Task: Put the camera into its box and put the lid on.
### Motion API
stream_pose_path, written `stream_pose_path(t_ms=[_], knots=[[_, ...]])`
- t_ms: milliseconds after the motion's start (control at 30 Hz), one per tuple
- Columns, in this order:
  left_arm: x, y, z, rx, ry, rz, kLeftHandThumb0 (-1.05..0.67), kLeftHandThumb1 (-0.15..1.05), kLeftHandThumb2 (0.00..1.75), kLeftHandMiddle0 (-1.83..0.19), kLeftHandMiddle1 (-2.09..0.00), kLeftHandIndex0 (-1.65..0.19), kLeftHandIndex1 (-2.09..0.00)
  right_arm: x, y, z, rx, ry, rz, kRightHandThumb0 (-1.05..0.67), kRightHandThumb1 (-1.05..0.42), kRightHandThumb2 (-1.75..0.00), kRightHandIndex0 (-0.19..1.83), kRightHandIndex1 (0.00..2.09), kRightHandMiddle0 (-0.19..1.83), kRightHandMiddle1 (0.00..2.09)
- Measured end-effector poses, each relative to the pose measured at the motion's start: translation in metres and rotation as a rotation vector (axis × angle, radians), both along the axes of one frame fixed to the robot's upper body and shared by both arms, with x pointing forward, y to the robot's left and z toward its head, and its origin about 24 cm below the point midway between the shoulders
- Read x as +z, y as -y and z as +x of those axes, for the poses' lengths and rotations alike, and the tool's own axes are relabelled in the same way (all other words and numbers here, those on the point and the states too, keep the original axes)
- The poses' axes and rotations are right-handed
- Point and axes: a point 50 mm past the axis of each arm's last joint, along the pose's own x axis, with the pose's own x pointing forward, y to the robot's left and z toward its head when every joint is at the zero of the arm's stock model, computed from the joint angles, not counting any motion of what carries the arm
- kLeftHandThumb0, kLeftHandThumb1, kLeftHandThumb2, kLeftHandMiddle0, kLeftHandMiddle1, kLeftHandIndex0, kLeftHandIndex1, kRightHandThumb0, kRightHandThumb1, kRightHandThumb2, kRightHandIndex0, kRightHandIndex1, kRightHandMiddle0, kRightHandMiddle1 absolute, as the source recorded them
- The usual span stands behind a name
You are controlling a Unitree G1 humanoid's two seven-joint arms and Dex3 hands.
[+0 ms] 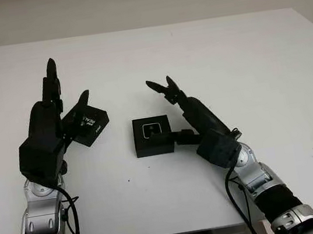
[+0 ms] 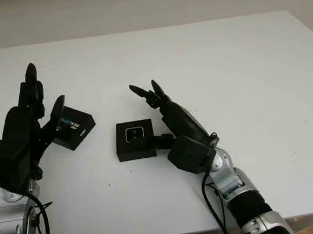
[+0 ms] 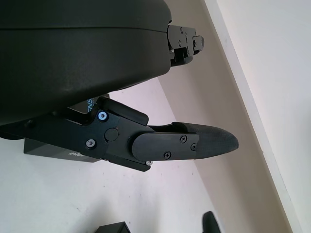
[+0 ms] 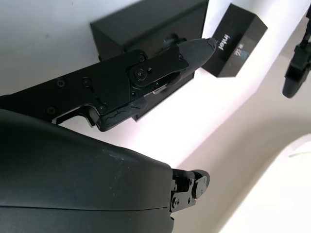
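1. Head views: the white table [image 1: 243, 68] spreads wide, with bare surface on the far side, to the right, and along the near edge. The open box [image 1: 152, 135] sits near the middle, the camera [image 1: 153, 130] lying inside it. The lid [image 1: 89, 125], black with printed lettering, is left of the box and apart from it, tilted.
2. The left hand [image 1: 56, 117] is at the lid; one finger points far, the thumb hovers above the lid. It does not grip the lid.
3. The right hand [image 2: 165, 118] is just right of the box, its thumb over the top of the box, the other fingers uncurled above the far right corner, holding nothing.
4. Left wrist view: a fingertip [image 3: 214, 143] juts past the lid [image 3: 53, 150] over the table.
5. Right wrist view: the thumb [image 4: 194, 48] lies across the box [image 4: 141, 24]; the lid [image 4: 238, 41] is beyond it, clear table between them.
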Motion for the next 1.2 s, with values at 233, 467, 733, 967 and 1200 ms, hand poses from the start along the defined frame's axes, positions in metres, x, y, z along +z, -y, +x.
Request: stream_pose_path(t_ms=[233, 467, 733, 967, 1200], knots=[[0.0, 0.0, 0.0, -0.001, 0.004, 0.004, -0.72, 1.05, 0.39, 0.03, -0.06, 0.06, -0.06, 0.012, 0.008, 0.001, -0.018, 0.036, -0.006, -0.8, -0.88, -0.05, -0.19, 0.0, -0.05, 0.15], [0.001, 0.0, 0.0, -0.002, 0.005, 0.004, -0.71, 1.05, 0.38, 0.03, -0.05, 0.06, -0.06, 0.028, 0.012, 0.0, -0.048, 0.086, -0.002, -0.82, -1.02, -0.12, -0.15, 0.03, -0.04, 0.12], [0.007, -0.012, -0.001, -0.003, 0.009, 0.095, -0.79, 1.05, 0.35, 0.04, -0.05, 0.08, -0.05, 0.044, 0.017, -0.003, -0.06, 0.065, 0.053, -0.86, -1.05, -0.55, -0.17, 0.04, -0.13, 0.05], [0.025, -0.037, -0.004, -0.096, -0.018, 0.265, -0.86, 1.05, 0.23, 0.14, -0.03, 0.14, -0.03, 0.051, 0.021, -0.004, -0.056, 0.04, 0.102, -0.88, -1.05, -0.67, -0.16, 0.05, -0.15, 0.05], [0.049, -0.072, -0.003, -0.166, -0.168, 0.477, -0.87, 0.97, 0.05, 0.15, -0.05, 0.15, -0.05, 0.051, 0.029, -0.004, -0.053, -0.024, 0.169, -0.92, -1.05, -0.69, -0.19, 0.03, -0.18, 0.04]])
